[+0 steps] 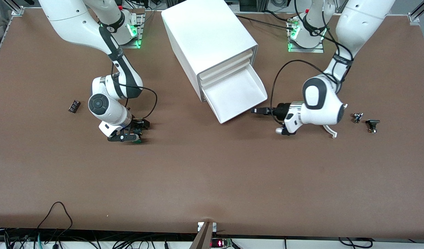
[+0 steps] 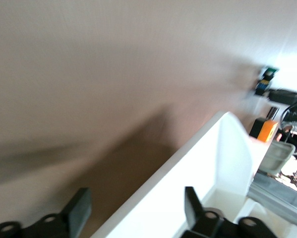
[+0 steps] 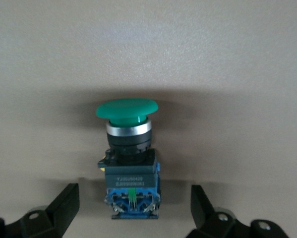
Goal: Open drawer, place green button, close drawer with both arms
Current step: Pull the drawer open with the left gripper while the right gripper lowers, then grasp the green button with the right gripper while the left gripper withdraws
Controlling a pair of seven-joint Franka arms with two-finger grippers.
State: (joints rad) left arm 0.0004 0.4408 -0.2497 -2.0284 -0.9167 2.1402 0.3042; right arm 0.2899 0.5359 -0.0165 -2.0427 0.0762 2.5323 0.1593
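I'm starting at the right arm's end of the surface [image 1: 205, 180]: a small dark part [image 1: 74, 105] lies there, too tiny for me to name. The right tool [image 1: 137, 133] is down at the surface, fingers wide apart with the button [image 3: 130, 158] between them, nothing gripped; my right wrist view shows its green cap, but from the front camera the tool hides nearly all of it. In the middle, the cabinet [image 1: 208, 38] has its lowest drawer [image 1: 232, 93] pulled out. The left tool [image 1: 258, 111] sits at the drawer's rim, fingers spread, holding nothing; its wrist view is blurred and cuts the drawer off. Two little dark bits [image 1: 365, 121] lie toward the left arm's end, hard to identify.
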